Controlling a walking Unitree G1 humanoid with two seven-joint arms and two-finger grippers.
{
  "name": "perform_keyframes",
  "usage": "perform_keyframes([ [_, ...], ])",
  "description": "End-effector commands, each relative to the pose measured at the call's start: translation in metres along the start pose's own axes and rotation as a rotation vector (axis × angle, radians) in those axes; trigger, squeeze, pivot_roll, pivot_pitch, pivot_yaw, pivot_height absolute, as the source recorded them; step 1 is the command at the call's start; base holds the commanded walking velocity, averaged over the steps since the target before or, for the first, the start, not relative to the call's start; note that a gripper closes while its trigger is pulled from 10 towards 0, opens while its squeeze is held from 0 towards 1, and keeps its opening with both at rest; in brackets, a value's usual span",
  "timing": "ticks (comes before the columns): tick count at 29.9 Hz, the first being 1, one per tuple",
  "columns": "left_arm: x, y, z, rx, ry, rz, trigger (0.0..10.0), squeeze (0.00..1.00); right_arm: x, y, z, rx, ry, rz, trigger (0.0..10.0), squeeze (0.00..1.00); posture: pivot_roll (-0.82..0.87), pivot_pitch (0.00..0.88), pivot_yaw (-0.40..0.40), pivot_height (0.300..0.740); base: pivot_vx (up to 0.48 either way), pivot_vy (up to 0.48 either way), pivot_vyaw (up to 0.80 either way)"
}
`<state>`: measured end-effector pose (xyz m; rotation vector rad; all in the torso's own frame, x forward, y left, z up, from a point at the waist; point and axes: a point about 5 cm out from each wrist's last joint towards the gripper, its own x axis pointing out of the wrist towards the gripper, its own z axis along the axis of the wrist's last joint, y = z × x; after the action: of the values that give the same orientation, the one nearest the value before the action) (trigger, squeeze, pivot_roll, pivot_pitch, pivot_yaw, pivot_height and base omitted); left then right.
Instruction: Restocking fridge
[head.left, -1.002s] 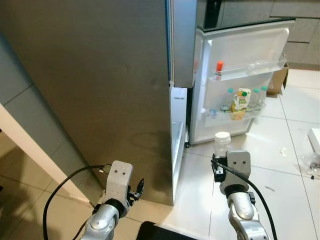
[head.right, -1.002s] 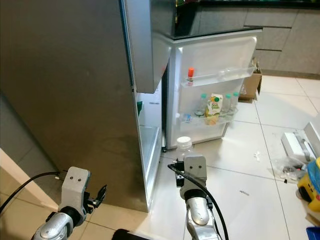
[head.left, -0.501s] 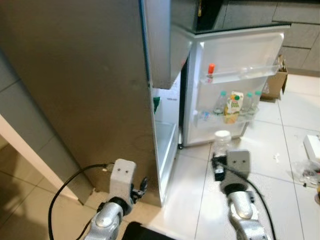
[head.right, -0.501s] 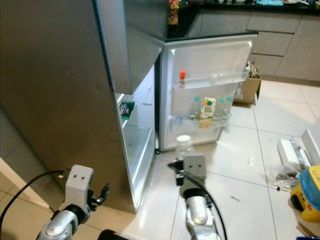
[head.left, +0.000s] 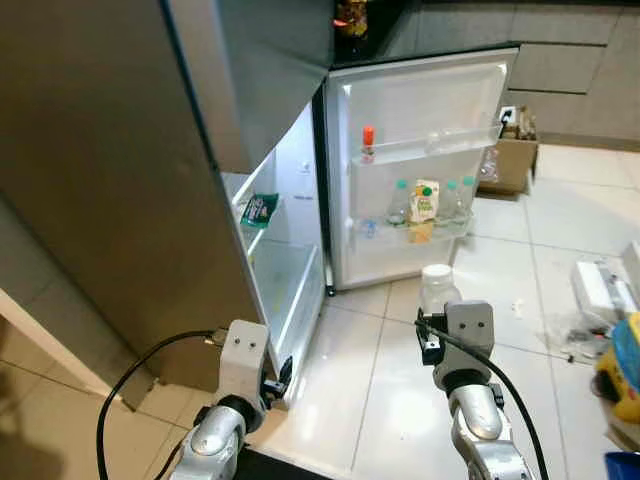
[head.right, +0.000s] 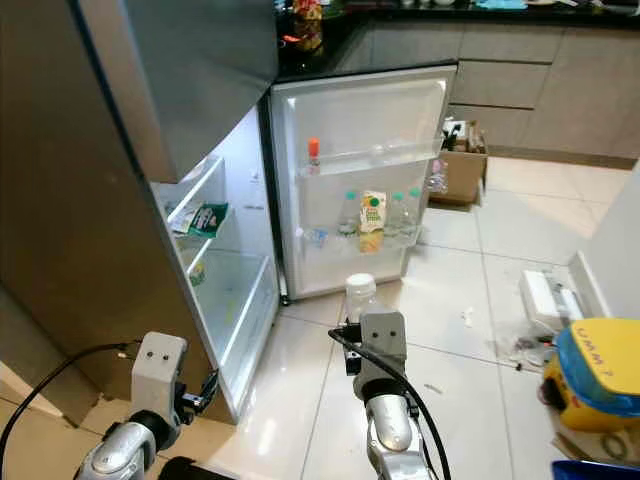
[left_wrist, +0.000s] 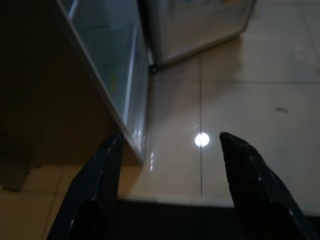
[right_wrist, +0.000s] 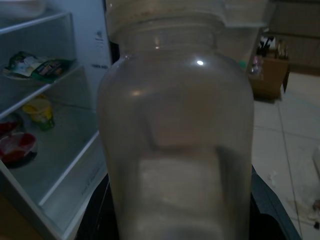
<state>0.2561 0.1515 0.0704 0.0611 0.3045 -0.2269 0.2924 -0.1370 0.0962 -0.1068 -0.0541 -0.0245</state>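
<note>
Right gripper (right_wrist: 175, 220): clamped on a clear jar (right_wrist: 175, 130) w/ pale screw lid; black fingers sit on both sides of its lower body. Jar upright, held low in front of robot, above the floor tiles.
Jar (head.left: 438, 290): translucent plastic, looks mostly empty; can't tell contents for sure. In head views it's just ahead of the right wrist, roughly in line w/ the open fridge door.
Left gripper (left_wrist: 170, 145): fingers spread apart, nothing betw. them. Low, near the bottom corner of the fridge cabinet; wrist cam looks along the glossy floor w/ a lamp reflection.
Fridge (head.left: 120, 180): grey/steel, tall, on robot's left. Lower compartment open, lit inside.
Fridge door (head.right: 360, 120): swung wide, white inner face toward robot.
Door racks: upper rack has a small red-capped bottle (head.right: 313, 152); lower rack has a yellow-green juice carton (head.right: 372, 215) betw. clear bottles w/ green caps.
Inner shelves: green packet (head.right: 205, 217) on a glass shelf; in right wrist view also a yellow item (right_wrist: 39, 111) and a red-white item (right_wrist: 17, 147) lower down, blurred.
Floor (head.right: 470, 380): pale glossy tiles, small scraps scattered.
Cardboard box (head.right: 462, 165): beyond the door, beside the grey cabinets.
Right side: yellow tub w/ blue band (head.right: 595, 380) on the floor, near a white flat item (head.right: 545, 295).
</note>
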Motion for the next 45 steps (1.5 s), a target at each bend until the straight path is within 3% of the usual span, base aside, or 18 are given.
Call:
perform_keyframes([
  [1, -0.0007, 0.0018, -0.0043, 0.003, 0.015, 0.007, 10.0, 0.00, -0.0004, -0.0013, 0.0007, 0.000, -0.002, -0.006, 10.0, 0.00, -0.10, 0.119, 0.053, 0.710, 0.000, -0.292, 0.00],
  [24, 0.0022, 0.0020, -0.0018, -0.020, -0.006, -0.013, 10.0, 0.00, -0.0008, -0.0014, -0.0013, -0.005, 0.008, -0.004, 10.0, 0.00, -0.10, 0.118, 0.054, 0.710, 0.000, -0.013, 0.00],
  [36, 0.0030, -0.0022, 0.0012, 0.004, -0.030, -0.053, 10.0, 0.00, -0.0016, -0.0040, -0.0042, 0.017, 0.020, -0.023, 10.0, 0.00, -0.10, 0.124, 0.057, 0.710, 0.423, 0.000, 0.00],
  [45, 0.0032, -0.0036, 0.0013, -0.002, -0.034, -0.061, 10.0, 0.00, -0.0016, -0.0043, -0.0047, 0.022, 0.025, -0.025, 10.0, 0.00, -0.10, 0.125, 0.056, 0.710, 0.451, 0.000, -0.63],
])
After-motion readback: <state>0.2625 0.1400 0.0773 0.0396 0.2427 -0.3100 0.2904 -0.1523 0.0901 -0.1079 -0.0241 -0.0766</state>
